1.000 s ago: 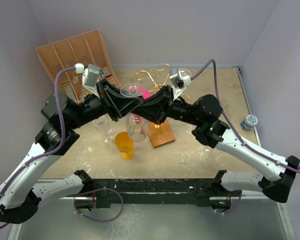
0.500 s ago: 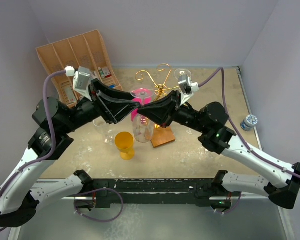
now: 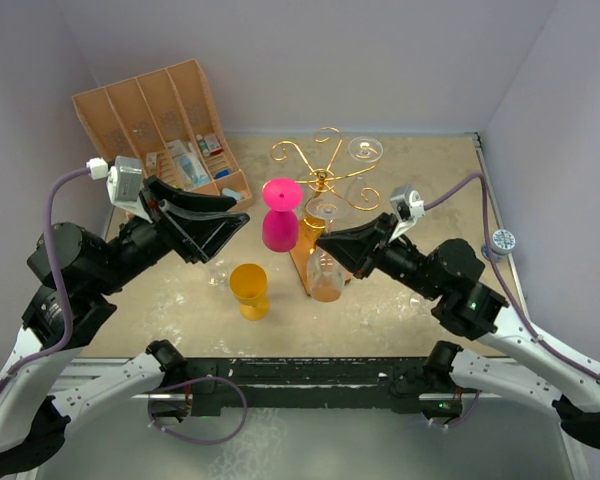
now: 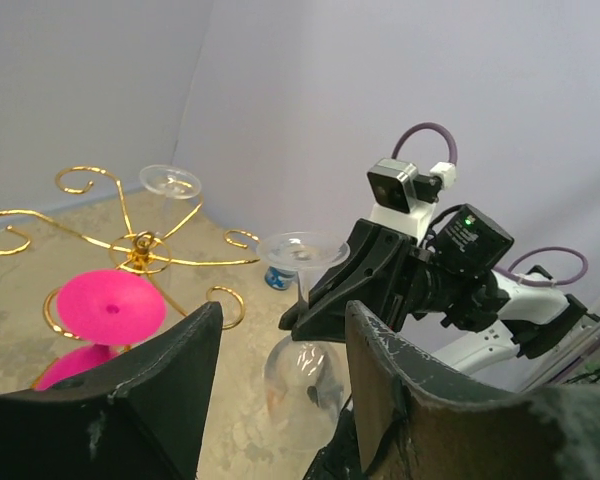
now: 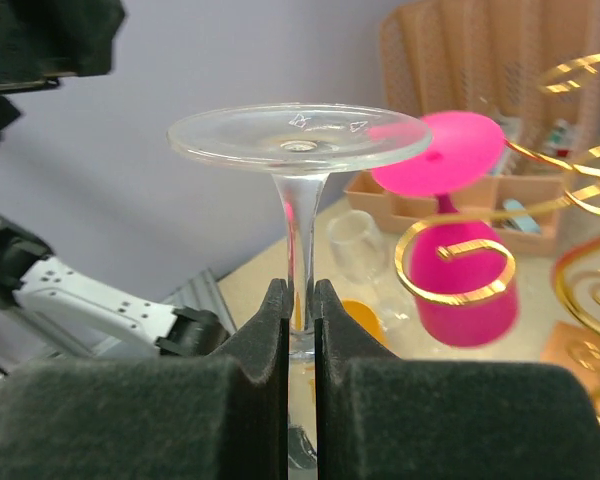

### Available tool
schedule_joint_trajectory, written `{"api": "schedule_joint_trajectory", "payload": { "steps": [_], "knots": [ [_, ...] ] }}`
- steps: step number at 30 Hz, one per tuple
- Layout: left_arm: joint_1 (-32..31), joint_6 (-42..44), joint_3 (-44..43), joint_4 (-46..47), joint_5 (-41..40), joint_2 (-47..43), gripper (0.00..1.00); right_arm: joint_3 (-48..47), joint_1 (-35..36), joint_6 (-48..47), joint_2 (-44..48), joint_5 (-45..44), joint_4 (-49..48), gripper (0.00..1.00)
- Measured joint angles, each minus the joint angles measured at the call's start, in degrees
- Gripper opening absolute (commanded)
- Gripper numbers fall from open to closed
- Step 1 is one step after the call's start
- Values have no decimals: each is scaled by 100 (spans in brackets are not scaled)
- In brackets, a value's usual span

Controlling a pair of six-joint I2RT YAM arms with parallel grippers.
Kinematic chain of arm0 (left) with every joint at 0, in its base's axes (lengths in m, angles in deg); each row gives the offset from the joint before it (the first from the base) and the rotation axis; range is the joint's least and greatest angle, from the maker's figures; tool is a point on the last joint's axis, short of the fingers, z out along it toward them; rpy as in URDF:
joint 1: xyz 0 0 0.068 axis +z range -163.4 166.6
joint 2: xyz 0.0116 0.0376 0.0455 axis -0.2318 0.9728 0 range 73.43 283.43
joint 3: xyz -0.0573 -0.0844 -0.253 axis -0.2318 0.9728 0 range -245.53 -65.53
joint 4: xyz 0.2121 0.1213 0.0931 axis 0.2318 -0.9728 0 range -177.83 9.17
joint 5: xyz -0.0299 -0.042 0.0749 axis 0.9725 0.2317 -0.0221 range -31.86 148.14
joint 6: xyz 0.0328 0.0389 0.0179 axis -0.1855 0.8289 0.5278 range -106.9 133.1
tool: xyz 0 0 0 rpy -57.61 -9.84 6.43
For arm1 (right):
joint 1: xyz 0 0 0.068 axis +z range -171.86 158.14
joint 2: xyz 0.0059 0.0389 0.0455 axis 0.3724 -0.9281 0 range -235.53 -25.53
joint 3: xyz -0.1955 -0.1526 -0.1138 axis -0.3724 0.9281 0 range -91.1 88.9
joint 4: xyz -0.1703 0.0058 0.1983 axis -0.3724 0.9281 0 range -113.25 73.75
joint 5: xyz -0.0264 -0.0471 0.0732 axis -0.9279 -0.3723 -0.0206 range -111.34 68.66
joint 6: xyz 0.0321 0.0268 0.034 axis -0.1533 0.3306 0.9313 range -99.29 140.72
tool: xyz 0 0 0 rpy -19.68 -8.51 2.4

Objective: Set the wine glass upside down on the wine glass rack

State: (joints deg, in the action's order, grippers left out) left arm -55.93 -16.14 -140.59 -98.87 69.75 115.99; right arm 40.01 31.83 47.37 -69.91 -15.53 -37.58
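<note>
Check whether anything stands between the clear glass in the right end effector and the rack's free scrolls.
Nothing visible does. The glass, stem clamped in the right end effector, sits beside a free scroll of the rack; the pink glass hangs past that scroll, not in the gap.

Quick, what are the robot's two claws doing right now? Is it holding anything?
The left gripper is open, holding nothing.
The right gripper is shut on the clear wine glass, pinching its stem.
</note>
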Motion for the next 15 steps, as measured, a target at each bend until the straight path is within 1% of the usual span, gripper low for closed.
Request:
{"api": "schedule_joint_trajectory", "payload": {
  "steps": [3,8,15],
  "knots": [
    [0,9,48,-125,-192,-11,50,184,0,-74,291,-380,337,0],
    [0,15,140,-341,-452,24,50,562,0,-186,745,-944,542,0],
    [2,15,146,-402,-723,92,51,649,0,-535,675,-1526,511,0]
  ]
}}
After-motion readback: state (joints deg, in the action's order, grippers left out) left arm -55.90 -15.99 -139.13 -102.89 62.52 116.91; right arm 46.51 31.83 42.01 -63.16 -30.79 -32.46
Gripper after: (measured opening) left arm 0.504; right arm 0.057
